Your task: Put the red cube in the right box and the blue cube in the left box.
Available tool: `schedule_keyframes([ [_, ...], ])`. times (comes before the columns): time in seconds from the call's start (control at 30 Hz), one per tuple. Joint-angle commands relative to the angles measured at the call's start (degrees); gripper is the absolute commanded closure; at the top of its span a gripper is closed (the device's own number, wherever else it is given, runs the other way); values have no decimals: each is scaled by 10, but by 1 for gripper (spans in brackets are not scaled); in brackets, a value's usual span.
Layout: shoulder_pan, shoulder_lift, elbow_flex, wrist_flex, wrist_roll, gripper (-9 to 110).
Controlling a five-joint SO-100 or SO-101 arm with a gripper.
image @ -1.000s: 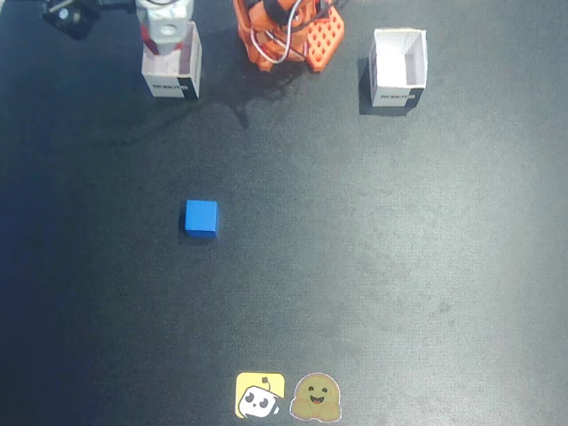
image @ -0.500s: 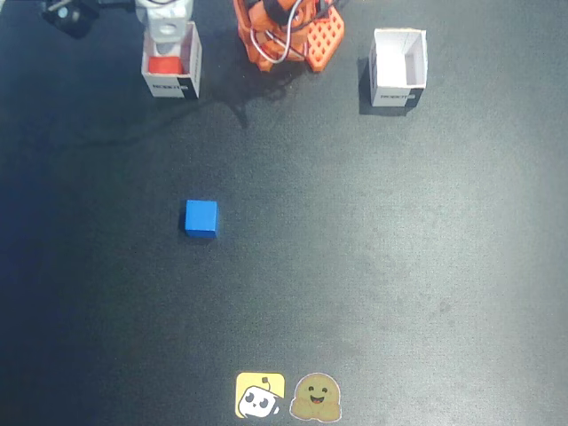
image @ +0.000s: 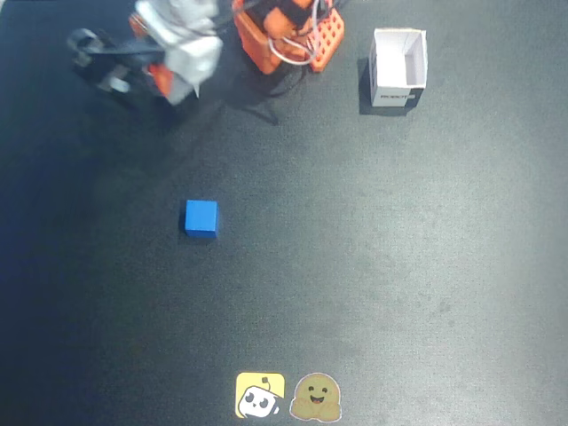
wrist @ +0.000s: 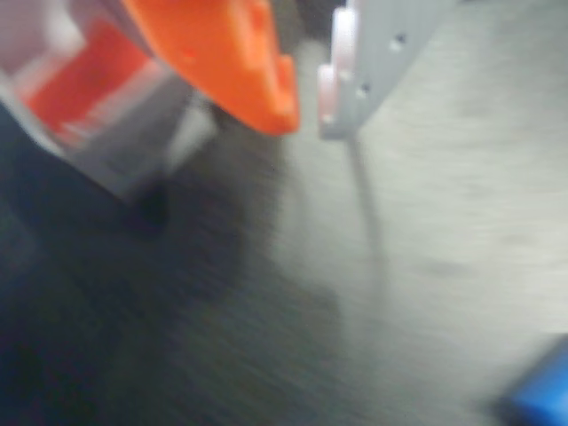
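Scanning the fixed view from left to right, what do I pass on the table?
Gripper at the top left → blue cube → yellow sticker → brown blob sticker → white box at the top right. The orange robot base overlaps the stickers' span, so I leave it out.

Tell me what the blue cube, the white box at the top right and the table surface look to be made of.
Blue cube: probably plastic or painted wood; flat, even color, crisp edges, no shine.
White box: likely thin cardboard; folded walls, open top, dark print on its front.
Table: a dark matte mat or cloth, perhaps rubber; faintly mottled, with no reflections.
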State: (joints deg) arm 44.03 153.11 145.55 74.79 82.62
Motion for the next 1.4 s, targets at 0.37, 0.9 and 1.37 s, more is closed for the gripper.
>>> schedule_keyframes([
  [0.37,-243,212,79,32,33,101],
  [0.9,-178,-69,-18,-132,-146,101],
  [1.37,-173,-298,-120,-244,-192,101],
])
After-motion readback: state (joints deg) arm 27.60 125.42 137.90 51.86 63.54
